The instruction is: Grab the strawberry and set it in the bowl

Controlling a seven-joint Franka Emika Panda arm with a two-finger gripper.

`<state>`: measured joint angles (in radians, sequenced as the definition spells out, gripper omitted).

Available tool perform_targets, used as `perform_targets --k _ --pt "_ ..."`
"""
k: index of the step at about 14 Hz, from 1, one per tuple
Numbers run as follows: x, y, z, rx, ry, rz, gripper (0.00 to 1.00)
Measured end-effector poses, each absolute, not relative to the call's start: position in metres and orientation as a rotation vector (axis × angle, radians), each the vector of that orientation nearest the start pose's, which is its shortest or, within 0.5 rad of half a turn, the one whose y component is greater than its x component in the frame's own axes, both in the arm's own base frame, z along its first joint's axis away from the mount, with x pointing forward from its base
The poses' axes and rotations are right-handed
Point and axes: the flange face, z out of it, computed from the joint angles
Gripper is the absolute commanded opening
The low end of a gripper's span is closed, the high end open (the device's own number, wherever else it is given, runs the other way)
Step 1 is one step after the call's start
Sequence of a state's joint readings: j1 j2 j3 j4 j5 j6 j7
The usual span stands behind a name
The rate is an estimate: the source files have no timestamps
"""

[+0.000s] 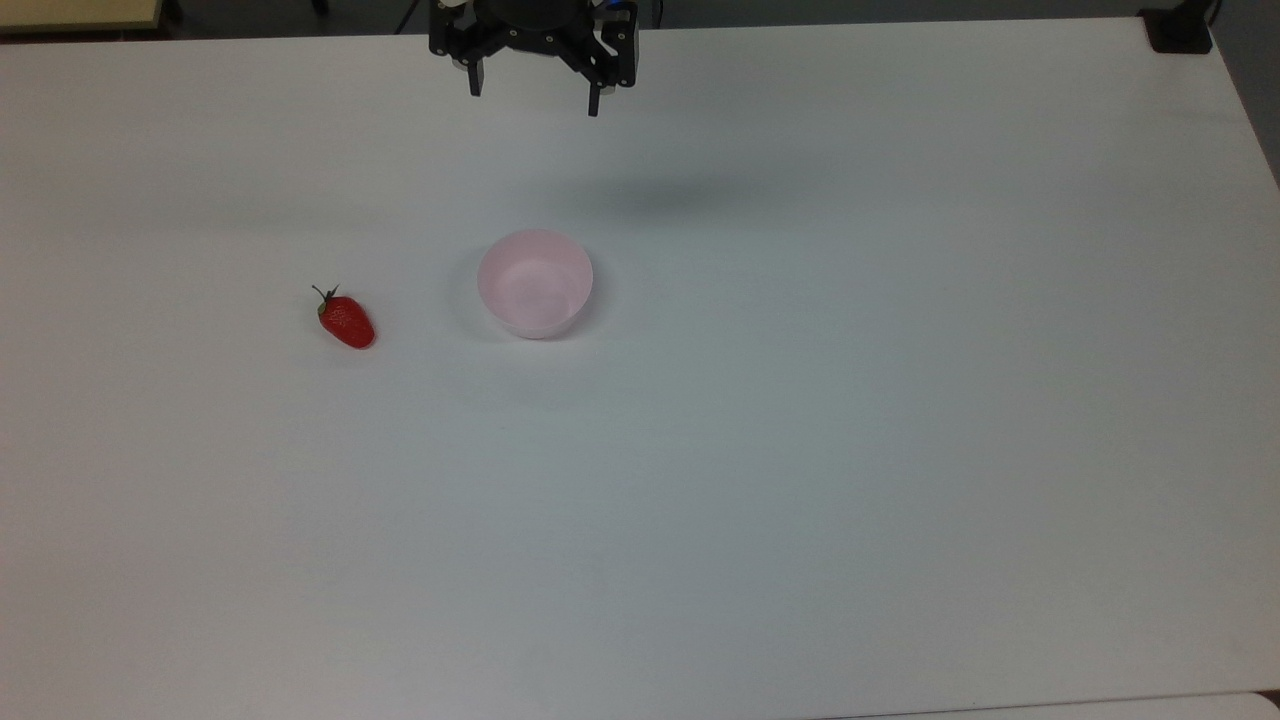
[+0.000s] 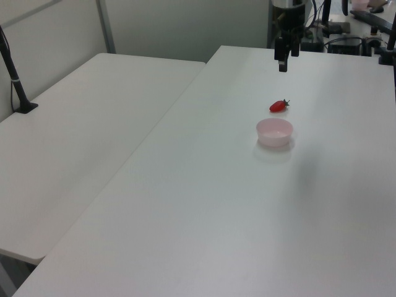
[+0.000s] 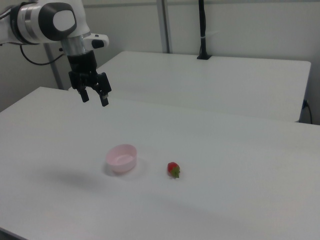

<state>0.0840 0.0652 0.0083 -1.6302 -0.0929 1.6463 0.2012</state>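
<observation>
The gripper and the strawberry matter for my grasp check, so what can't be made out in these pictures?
- Gripper: in the top view the upper edge cuts off the arm above the open fingers.
- Gripper: in the left view, seen side-on, so the finger gap is hidden.
- Strawberry: in the right view, too small to make out its seeds.
- Bowl: in the left view, its near wall hides part of the floor inside.

One strawberry (image 1: pixel 346 321) — one bowl (image 1: pixel 535 283) — two tables (image 2: pixel 260 204).
</observation>
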Motion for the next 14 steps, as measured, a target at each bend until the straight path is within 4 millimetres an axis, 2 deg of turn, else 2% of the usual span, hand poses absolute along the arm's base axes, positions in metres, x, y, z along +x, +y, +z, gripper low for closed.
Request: perform_targets --k 8,12,14 --pt "0.575 0.042 0.566 -3.235 0.166 0.057 1.00" --pt "0.576 0.035 0.567 -3.235 0.177 0.057 1.00" --pt "0.576 0.025 0.567 -3.235 0.147 0.061 1.00"
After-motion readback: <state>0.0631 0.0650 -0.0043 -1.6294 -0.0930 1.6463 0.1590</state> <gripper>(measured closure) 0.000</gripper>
